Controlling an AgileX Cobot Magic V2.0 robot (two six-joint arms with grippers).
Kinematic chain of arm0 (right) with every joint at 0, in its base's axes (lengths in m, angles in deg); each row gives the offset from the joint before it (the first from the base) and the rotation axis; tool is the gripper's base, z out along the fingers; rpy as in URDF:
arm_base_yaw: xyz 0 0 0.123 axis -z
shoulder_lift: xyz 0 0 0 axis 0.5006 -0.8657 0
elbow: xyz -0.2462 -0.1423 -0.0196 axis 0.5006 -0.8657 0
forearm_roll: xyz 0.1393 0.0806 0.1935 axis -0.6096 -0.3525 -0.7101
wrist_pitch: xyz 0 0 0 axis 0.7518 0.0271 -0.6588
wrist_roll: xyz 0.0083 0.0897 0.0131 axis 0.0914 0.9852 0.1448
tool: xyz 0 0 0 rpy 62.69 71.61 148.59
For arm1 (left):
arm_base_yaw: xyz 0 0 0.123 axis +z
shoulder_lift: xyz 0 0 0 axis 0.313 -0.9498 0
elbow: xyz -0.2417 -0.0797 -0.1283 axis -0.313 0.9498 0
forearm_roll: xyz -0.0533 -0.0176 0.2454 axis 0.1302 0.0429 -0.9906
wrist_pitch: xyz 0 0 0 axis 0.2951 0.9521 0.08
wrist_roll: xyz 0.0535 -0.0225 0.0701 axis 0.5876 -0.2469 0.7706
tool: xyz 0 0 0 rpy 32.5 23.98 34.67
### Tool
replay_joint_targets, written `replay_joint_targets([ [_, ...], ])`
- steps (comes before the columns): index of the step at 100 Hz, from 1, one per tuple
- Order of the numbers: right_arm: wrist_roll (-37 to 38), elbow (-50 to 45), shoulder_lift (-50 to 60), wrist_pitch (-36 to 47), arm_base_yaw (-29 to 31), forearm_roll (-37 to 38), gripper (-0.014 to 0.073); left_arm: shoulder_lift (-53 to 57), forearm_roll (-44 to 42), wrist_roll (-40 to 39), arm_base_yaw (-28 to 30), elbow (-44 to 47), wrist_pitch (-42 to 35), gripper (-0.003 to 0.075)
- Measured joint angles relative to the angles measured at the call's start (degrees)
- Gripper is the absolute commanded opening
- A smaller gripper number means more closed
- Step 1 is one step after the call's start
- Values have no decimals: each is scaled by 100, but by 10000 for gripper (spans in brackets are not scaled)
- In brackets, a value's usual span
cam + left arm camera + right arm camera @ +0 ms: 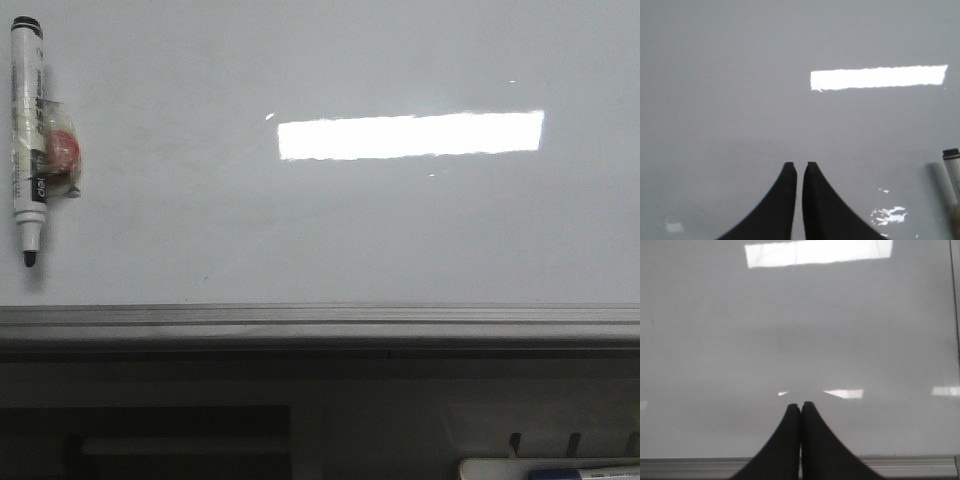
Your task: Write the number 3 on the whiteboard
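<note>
The whiteboard fills the front view, glossy pale grey with a bright rectangular light reflection and a grey metal edge strip along its near side. No drawn number 3 shows on it. A black-and-white marker lies uncapped at the far left, tip toward me, with a red blob in clear tape on its side. Its end also shows in the left wrist view. My left gripper is shut and empty over bare board. My right gripper is shut and empty near the edge strip.
Below the board's edge strip is a dark shelf area. A white tray with a blue-capped pen sits at the bottom right of the front view. The board's right edge shows in the right wrist view.
</note>
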Motion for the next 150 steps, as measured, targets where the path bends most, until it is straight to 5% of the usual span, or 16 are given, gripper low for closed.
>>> replay_joint_targets([
  [12,0,0,0,-60,0,0,-61,-38,-20,216,0,-50,141,452],
  [20,0,0,0,-81,0,0,-61,-48,121,246,0,-50,68,533],
  [45,0,0,0,-264,0,-8,-61,-48,511,281,-144,-71,-81,481],
  [119,9,0,0,-202,0,-12,-61,-65,842,302,-2245,694,-615,481],
  [150,-1,0,0,-23,0,-21,-61,-1015,805,368,-2693,703,-1118,482],
])
